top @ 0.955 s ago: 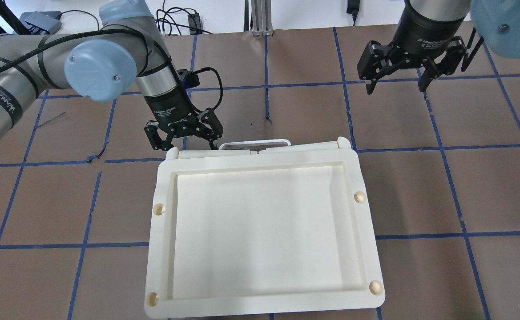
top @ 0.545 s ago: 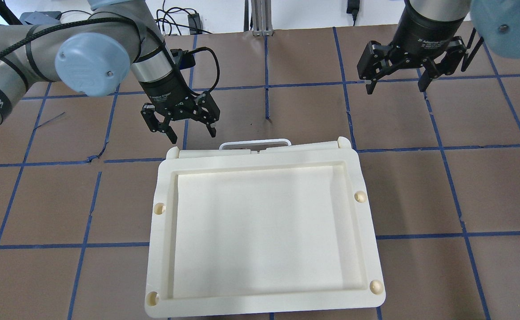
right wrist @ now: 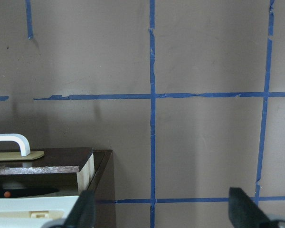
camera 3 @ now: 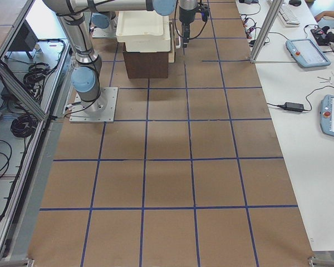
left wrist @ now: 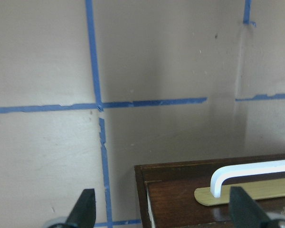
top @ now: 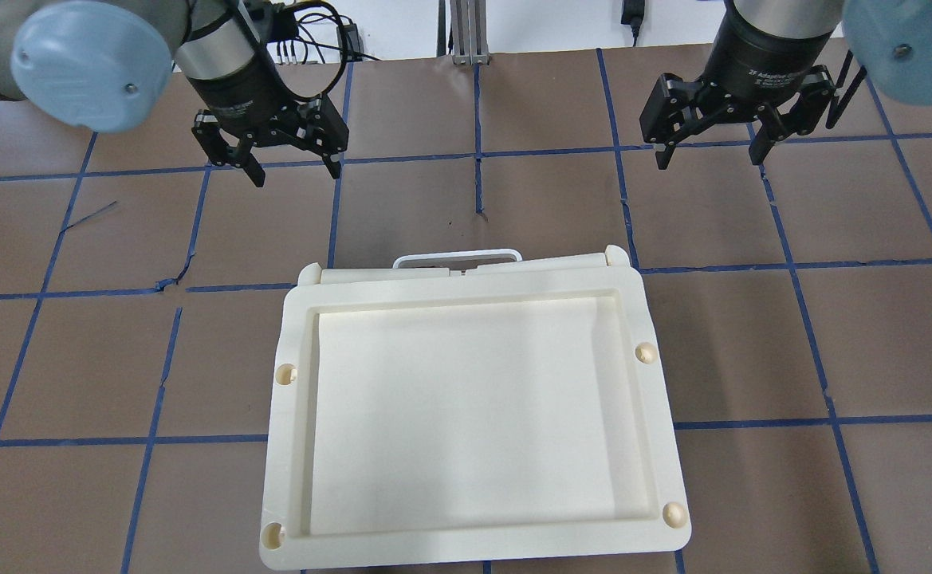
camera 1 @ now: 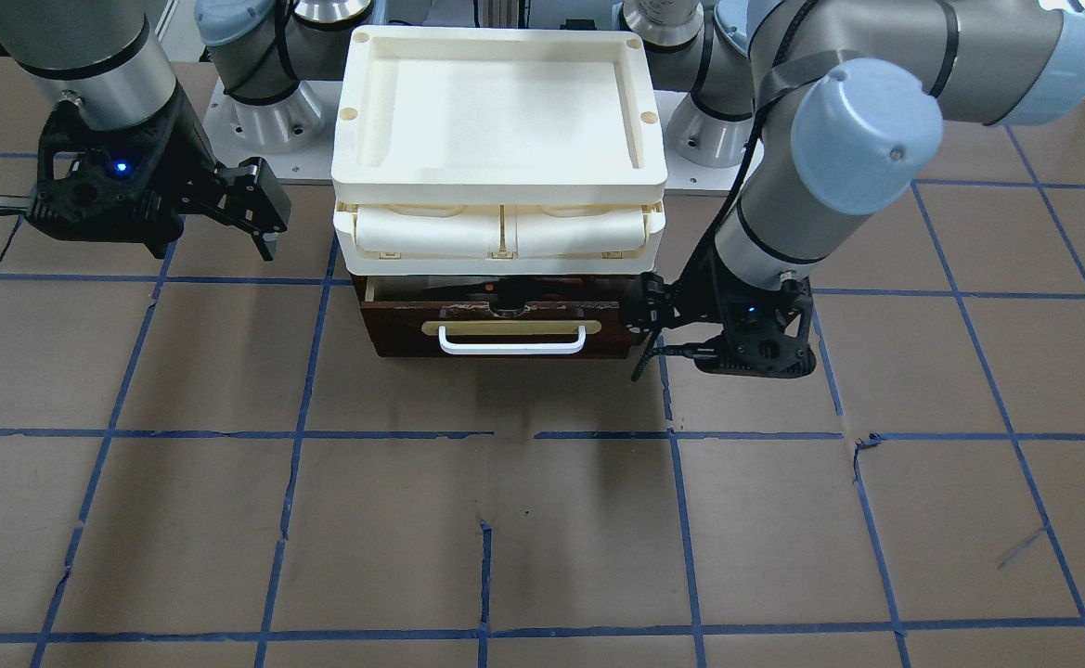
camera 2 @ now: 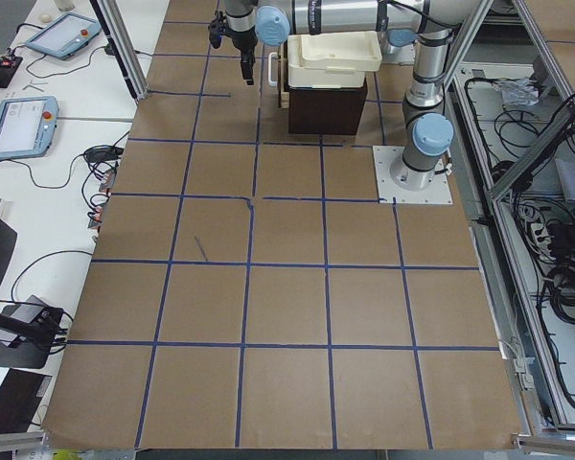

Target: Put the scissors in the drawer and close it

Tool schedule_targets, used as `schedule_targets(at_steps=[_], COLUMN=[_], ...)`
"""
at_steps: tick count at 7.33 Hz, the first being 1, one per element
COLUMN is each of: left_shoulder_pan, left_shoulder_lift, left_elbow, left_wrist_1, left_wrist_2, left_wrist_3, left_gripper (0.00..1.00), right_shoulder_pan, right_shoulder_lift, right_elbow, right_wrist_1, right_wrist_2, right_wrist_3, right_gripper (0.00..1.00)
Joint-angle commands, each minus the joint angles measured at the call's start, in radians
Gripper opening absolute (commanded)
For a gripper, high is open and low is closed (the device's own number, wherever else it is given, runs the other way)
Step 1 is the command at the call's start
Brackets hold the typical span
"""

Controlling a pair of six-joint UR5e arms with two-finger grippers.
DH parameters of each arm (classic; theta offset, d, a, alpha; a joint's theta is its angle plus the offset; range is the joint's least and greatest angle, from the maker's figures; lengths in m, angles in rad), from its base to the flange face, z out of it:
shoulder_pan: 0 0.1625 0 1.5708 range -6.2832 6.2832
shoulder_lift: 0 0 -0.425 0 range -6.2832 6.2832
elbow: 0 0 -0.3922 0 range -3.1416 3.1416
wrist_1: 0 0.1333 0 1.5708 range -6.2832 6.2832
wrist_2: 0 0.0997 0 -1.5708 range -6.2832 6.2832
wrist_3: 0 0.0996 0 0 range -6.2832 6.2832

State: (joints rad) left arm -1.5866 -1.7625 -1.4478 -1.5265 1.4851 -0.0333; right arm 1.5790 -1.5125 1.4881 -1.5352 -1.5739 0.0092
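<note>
Drawer front facing away from me, white handle outward, standing slightly proud of the cabinet, with a slit open above it. Scissors lie inside, a bit of orange and dark metal showing through the slit.

Left gripper, jaws spread and empty, has lifted away from the handle end within the last second. The handle has not shifted.

Right gripper is well apart, spread, idle.

Judgement: stowing done, drawer not fully shut.

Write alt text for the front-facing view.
The dark drawer of a cream-topped cabinet stands slightly open, scissors showing in the gap. The open left gripper hovers near its corner, the open right gripper farther off.
</note>
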Motion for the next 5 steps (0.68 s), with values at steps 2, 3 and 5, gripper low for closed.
schedule_targets(at_steps=[2,3,5], left_shoulder_pan=[0.039,0.042,0.059], left_shoulder_lift=[0.102,0.119,0.126], left_elbow=[-0.014,-0.023,-0.037], left_wrist_1=[0.002,0.002,-0.001], left_wrist_2=[0.159,0.164,0.162], left_wrist_3=[0.01,0.047,0.041], left_gripper=[1.0,1.0,1.0], right_shoulder_pan=[-0.001,0.003,0.003], right_shoulder_lift=[0.0,0.0,0.003], right_elbow=[0.0,-0.002,-0.005], right_wrist_1=[-0.002,-0.006,-0.006], right_wrist_2=[0.009,0.015,0.014], right_wrist_3=[0.015,0.015,0.018], right_gripper=[1.0,1.0,1.0])
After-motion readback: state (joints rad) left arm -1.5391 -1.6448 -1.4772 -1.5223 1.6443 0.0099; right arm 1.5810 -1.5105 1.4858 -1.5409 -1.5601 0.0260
